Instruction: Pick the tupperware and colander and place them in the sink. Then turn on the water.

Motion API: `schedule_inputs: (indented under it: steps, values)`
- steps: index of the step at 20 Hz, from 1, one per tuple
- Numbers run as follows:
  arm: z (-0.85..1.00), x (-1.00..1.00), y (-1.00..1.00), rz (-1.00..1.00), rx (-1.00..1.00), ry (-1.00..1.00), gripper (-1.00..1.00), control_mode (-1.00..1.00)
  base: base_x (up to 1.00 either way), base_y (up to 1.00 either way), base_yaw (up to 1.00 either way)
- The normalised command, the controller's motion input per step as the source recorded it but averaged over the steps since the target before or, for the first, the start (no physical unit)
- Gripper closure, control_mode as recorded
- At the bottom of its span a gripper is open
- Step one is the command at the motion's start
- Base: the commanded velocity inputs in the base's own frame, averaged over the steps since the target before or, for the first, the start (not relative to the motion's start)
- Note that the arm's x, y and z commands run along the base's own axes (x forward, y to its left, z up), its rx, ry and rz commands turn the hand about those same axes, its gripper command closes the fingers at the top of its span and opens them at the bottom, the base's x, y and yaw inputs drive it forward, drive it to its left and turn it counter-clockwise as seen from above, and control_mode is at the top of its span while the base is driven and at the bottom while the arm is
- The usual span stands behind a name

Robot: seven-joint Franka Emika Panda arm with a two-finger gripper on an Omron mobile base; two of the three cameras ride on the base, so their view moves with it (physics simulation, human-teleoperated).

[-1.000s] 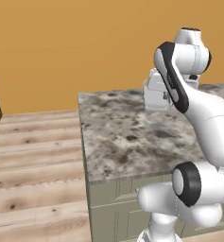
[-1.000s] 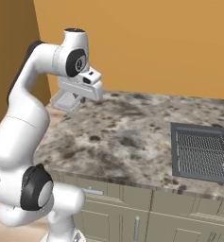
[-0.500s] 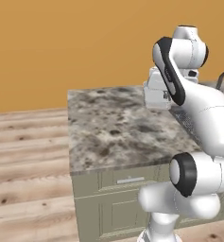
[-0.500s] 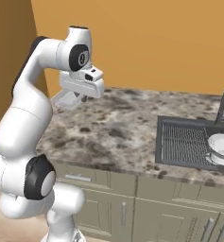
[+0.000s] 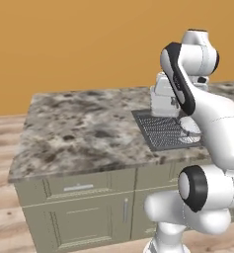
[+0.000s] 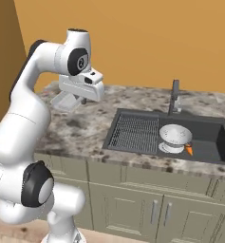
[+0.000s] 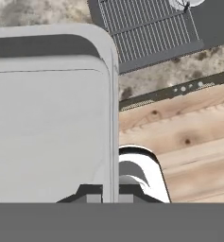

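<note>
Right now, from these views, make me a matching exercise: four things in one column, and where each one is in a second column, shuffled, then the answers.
Things:
1. tupperware
2. colander
3. faucet
4. drainboard

Places:
A. upright at the back edge of the sink
B. resting inside the sink
C. gripped in the gripper, its jaws shut on the rim
D. ribbed left part of the sink

Pairs: 1-C, 2-B, 3-A, 4-D

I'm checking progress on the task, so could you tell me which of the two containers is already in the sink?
The colander, the round white perforated bowl, sits in the sink. The rectangular tupperware hangs clamped in the gripper.
</note>
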Motion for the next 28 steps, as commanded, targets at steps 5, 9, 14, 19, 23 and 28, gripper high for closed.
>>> schedule_inputs:
  steps: [5, 9, 14, 19, 23, 28]
  values:
    - [0.00, 0.00, 0.00, 0.00, 0.00, 0.00, 1.00, 1.00, 0.00, -1.00, 0.00]
    - [0.00, 0.00, 0.00, 0.00, 0.00, 0.00, 1.00, 1.00, 0.01, -1.00, 0.00]
    - [0.00, 0.00, 0.00, 0.00, 0.00, 0.00, 1.00, 1.00, 0.13, -1.00, 0.00]
    - [0.00, 0.00, 0.00, 0.00, 0.00, 0.00, 1.00, 1.00, 0.24, -1.00, 0.00]
    - [0.00, 0.00, 0.00, 0.00, 0.00, 0.00, 1.00, 1.00, 0.28, -0.74, 0.00]
    - [0.00, 0.00, 0.00, 0.00, 0.00, 0.00, 1.00, 1.00, 0.52, -0.11, 0.00]
